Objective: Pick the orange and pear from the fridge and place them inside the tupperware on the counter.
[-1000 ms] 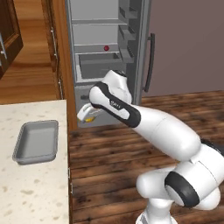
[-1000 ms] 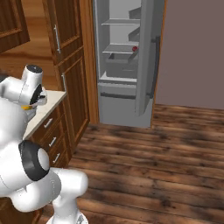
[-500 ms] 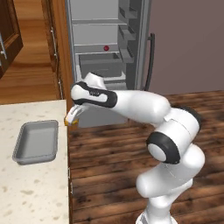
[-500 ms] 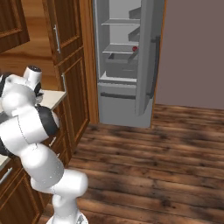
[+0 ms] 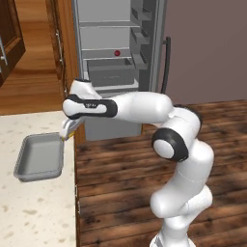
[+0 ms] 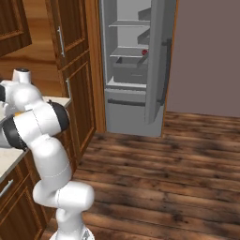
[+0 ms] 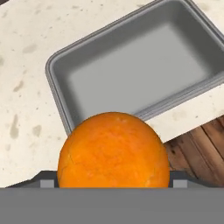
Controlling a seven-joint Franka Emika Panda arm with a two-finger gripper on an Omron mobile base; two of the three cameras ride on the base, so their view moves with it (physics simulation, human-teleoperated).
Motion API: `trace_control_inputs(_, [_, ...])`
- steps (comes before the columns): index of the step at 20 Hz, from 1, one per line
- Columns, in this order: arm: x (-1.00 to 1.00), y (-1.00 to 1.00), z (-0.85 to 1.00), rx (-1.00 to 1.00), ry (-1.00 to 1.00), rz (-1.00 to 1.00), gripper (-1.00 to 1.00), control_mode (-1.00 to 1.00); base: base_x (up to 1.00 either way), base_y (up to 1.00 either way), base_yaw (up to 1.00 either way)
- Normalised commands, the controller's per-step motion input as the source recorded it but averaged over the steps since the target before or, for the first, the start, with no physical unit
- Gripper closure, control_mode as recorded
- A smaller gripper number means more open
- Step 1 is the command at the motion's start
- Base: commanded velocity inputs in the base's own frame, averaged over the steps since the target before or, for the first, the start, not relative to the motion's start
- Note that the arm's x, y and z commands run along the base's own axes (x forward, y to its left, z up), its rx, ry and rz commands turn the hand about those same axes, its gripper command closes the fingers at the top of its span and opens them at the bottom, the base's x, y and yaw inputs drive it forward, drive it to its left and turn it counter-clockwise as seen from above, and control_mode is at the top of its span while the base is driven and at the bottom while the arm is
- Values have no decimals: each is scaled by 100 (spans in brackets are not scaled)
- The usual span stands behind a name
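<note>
- End effector [image 5: 67,134] clamped on the orange [image 7: 113,151], hanging at the desk [image 5: 29,207] edge, just beside the tupperware [image 5: 38,157] corner.
- Tupperware bare inside, near desk edge.
- Pear [image 5: 116,53] on a fridge [image 5: 118,43] shelf above the drawer, door open.

One orange [image 7: 113,151], one dark red pear [image 5: 116,53], one grey tray [image 5: 39,156], one open fridge [image 5: 116,67].
</note>
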Motion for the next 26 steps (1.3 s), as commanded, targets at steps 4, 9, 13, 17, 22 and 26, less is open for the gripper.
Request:
trace_control_inputs(4, [7, 18, -32, -6, -15, 4, 100, -100, 0, 0, 0])
trace_control_inputs(9, [16, 23, -43, -3, -15, 6, 100, -100, 0, 0, 0])
trace_control_inputs(13, [24, 24, -30, 0, -2, 6, 100, -100, 0, 0, 0])
trace_control_inputs(17, [27, 29, -20, 0, 1, 5, 100, -100, 0, 0, 0])
trace_control_inputs(22, [29, 34, -28, 0, 1, 6, 100, -100, 0, 0, 0])
trace_control_inputs(26, [35, 39, -34, 0, 0, 5, 100, -100, 0, 0, 0])
